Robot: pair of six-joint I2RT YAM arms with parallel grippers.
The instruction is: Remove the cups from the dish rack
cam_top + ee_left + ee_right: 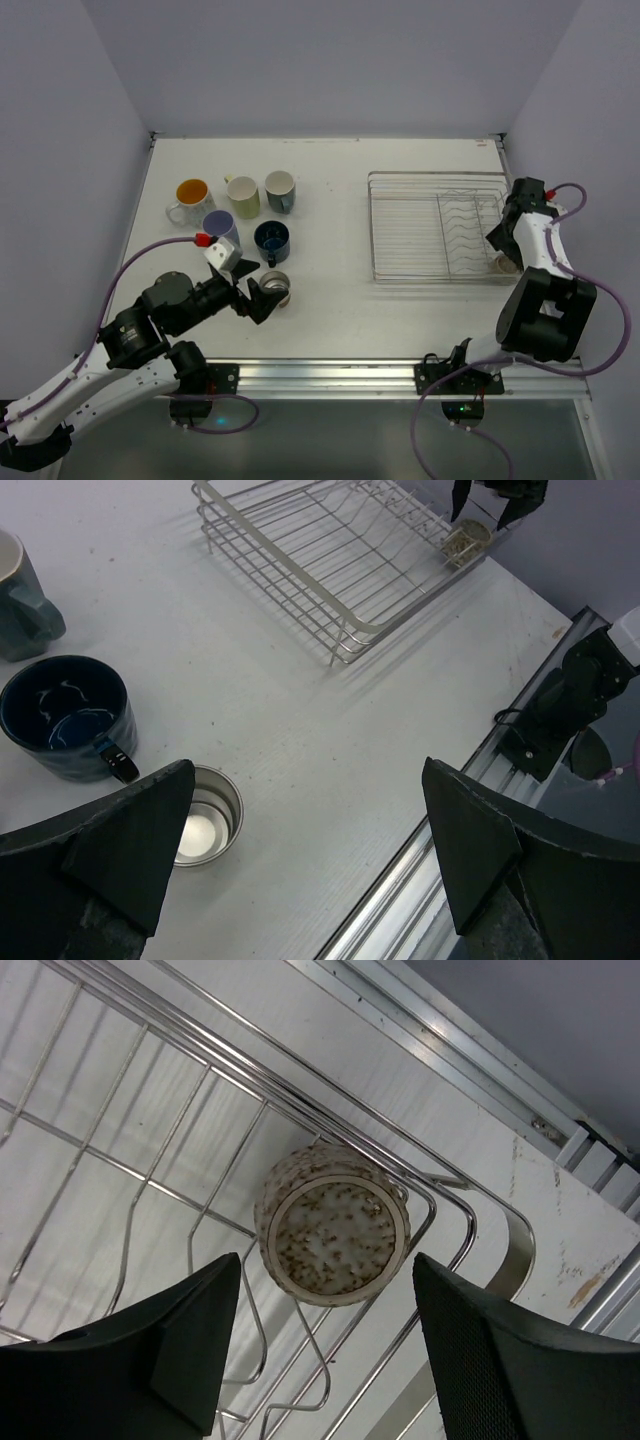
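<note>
The dish rack [420, 225] [330, 560] [150, 1060] stands at the right of the table. One cream speckled cup [506, 264] [335, 1225] [465, 540] rests in its near right corner, a round end facing the right wrist camera. My right gripper [500, 247] [328, 1270] hovers just above that cup, open, its fingers apart from the cup. A shiny steel cup [276, 287] [205, 815] stands on the table beside my left gripper [255, 297] [305, 780], which is open and holds nothing.
On the left of the table stand an orange-inside white cup [190, 198], a pale yellow-green cup [243, 195], a grey cup [280, 190] [20, 595], a lavender cup [221, 228] and a navy cup [272, 238] [65, 718]. The aluminium rail [330, 375] borders the near edge.
</note>
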